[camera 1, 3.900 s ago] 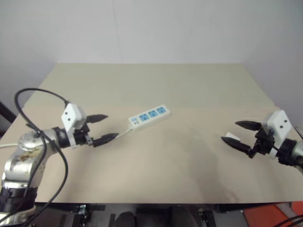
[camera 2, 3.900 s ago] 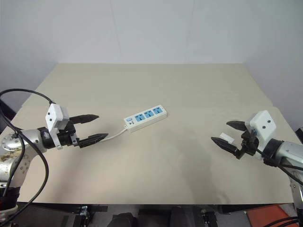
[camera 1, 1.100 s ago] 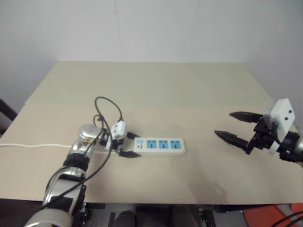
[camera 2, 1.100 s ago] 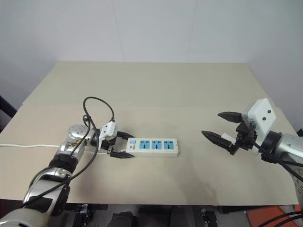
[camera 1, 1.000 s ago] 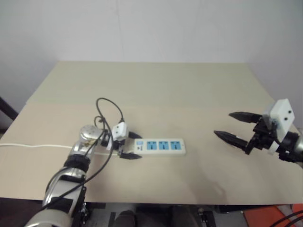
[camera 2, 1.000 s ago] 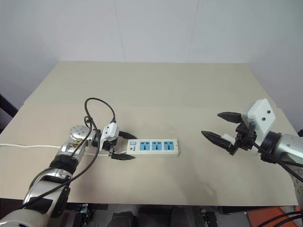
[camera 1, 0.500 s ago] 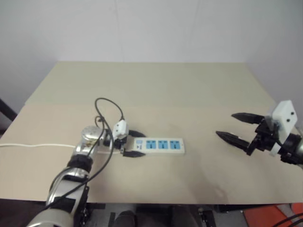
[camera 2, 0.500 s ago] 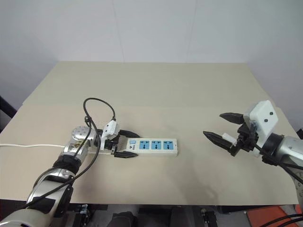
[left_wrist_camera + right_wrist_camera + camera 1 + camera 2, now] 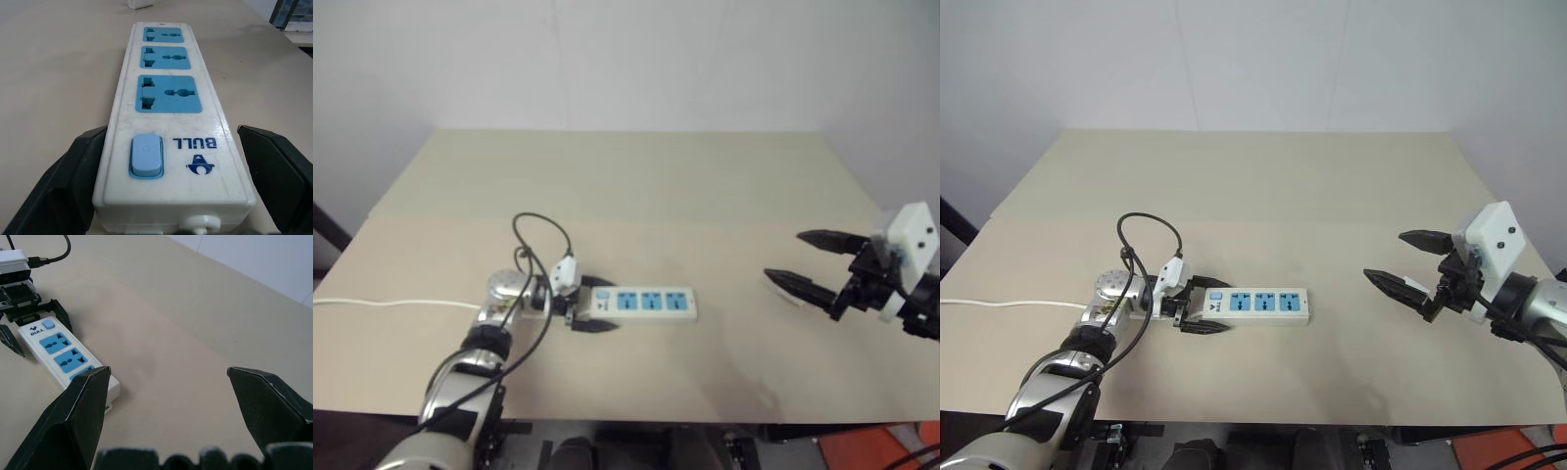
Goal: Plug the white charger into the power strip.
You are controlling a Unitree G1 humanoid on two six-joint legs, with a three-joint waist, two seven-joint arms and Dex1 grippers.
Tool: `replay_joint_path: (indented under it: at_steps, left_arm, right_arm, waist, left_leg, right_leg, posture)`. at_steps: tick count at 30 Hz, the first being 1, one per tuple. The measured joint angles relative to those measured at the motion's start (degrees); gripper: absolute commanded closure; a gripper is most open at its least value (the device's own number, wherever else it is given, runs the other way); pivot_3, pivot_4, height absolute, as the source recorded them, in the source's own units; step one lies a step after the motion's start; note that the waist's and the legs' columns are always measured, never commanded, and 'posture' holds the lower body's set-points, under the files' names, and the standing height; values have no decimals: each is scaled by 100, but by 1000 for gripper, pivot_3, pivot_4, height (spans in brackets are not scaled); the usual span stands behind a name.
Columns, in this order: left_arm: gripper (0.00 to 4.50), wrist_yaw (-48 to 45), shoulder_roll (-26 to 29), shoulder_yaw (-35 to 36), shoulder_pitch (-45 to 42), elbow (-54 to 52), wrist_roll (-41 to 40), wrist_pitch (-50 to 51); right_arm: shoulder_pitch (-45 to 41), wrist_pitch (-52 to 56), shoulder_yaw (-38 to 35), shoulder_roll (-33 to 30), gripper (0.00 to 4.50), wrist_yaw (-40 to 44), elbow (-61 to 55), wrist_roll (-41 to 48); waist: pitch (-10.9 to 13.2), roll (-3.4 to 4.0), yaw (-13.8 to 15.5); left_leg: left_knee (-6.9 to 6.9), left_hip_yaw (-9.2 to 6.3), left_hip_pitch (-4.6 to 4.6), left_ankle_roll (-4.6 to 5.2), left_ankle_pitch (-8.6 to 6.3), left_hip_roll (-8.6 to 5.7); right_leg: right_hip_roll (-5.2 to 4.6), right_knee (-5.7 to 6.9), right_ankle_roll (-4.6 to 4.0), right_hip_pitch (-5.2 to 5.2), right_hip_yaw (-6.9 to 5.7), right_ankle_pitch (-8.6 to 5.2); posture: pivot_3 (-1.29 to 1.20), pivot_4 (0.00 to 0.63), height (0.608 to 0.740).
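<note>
- The power strip [image 9: 1255, 305] lies flat on the beige counter [image 9: 1263, 186], its long axis running from the left hand [image 9: 1203, 305] towards the right hand [image 9: 1408, 262].
- Its switch end sits between the left hand's two black fingers [image 9: 58, 186]; the far end points away from that hand, towards the right side of the counter.
- The strip is a long white bar with three blue sockets in a row, a pale blue switch [image 9: 145, 155] and a dark printed logo beside it.
- A white cord [image 9: 1009, 304] leaves the switch end and runs behind the left hand to the counter's left edge.
- The left hand is spread wide, one finger on either side of the strip's switch end; the wrist view shows small gaps, so it brackets the strip rather than clamping it.
- The right hand hangs above the counter, well apart from the strip, its fingers spread and empty.
- The white charger [image 9: 784, 288] lies on the counter just beneath and beside the right hand's lower finger; it is a small white block, too small to tell which way it points.
</note>
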Motion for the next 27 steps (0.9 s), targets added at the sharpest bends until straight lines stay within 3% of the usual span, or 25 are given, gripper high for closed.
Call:
replay_joint_path:
  at_steps: [4, 9, 21, 27]
  left_arm:
    - [28, 49, -24, 12, 2, 66, 8, -151]
    - [1166, 58, -22, 15, 24, 127, 11, -198]
    - [1195, 168, 23, 18, 133, -60, 9, -65]
    - [1195, 582, -53, -63, 186, -419, 75, 335]
  right_arm:
    - [-17, 23, -9, -22, 0, 4, 0, 22]
    - [-102, 41, -8, -23, 0, -1, 1, 149]
    - [-340, 48, 65, -79, 0, 4, 300, 160]
    - [-804, 557, 522, -820, 0, 75, 1127, 32]
  waist:
    - [-10, 17, 7]
    - [-26, 39, -4]
    - [-33, 47, -19]
    - [-34, 48, 25]
  left_leg:
    - [0, 0, 0, 0, 0, 0]
    - [-1, 0, 2, 0, 0, 0]
    - [-2, 4, 6, 1, 0, 0]
    - [-1, 2, 24, 0, 0, -1]
  right_leg:
    - [0, -2, 0, 1, 0, 0]
    - [1, -2, 0, 2, 1, 0]
    - [1, -3, 1, 3, 6, -1]
    - [-1, -8, 0, 3, 3, -1]
  posture:
    - [0, 150, 740]
    - [0, 150, 740]
    - [0, 150, 740]
    - [0, 150, 740]
